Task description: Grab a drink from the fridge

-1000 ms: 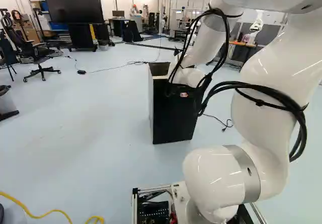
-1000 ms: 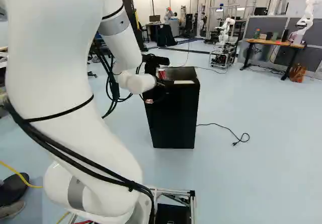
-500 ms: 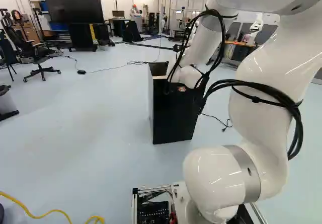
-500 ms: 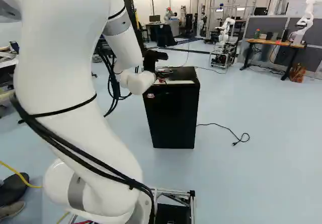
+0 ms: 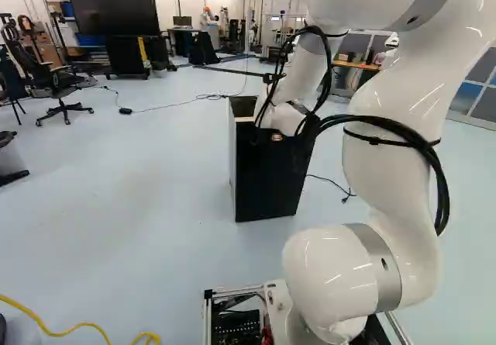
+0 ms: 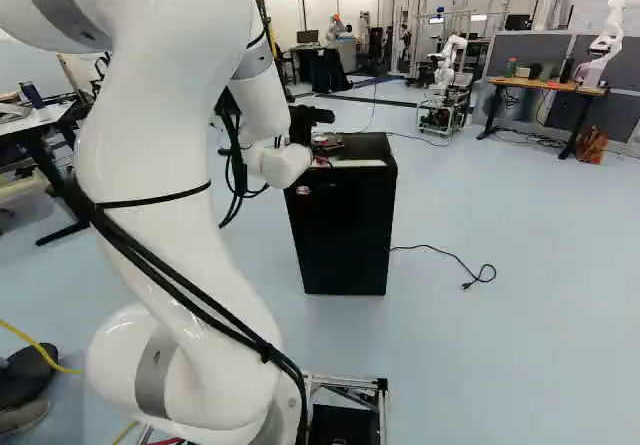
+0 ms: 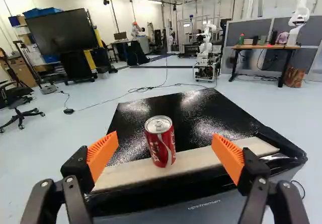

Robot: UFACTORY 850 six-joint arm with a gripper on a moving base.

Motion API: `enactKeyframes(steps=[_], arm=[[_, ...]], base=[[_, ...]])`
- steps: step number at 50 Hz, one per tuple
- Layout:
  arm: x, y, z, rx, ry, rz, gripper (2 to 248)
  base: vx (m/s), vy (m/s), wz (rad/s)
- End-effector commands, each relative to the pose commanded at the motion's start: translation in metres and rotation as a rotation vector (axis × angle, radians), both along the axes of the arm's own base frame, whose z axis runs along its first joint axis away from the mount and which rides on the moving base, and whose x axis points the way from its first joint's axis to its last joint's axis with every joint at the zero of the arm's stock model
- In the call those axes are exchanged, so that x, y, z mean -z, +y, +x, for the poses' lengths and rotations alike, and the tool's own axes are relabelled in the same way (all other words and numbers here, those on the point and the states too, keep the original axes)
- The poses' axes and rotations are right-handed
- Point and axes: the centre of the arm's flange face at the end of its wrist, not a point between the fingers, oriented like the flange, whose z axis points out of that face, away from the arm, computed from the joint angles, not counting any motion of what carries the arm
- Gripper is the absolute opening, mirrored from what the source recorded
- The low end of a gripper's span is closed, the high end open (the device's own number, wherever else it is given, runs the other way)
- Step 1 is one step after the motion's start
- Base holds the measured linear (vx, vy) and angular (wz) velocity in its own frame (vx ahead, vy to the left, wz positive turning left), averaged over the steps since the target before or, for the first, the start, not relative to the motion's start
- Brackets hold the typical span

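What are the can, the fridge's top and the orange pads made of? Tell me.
The can: apparently painted metal, by its silvery lid and shiny red side. The fridge's top: glossy black, perhaps plastic film, as it looks wrinkled at one corner. The orange pads: probably rubber or flexible plastic, matte and ribbed.

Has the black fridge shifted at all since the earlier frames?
No. In the right base view, the fridge stands just where it did against the plug lying to its right.
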Motion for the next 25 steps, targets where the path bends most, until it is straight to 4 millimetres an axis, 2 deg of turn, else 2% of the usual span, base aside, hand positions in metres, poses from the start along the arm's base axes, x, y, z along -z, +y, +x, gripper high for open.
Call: enactKeyframes(steps=[25], arm=[[0.024,0.008,0.022,-0.051,-0.020,-0.021,247]], base=[[0.000,0.000,0.000]])
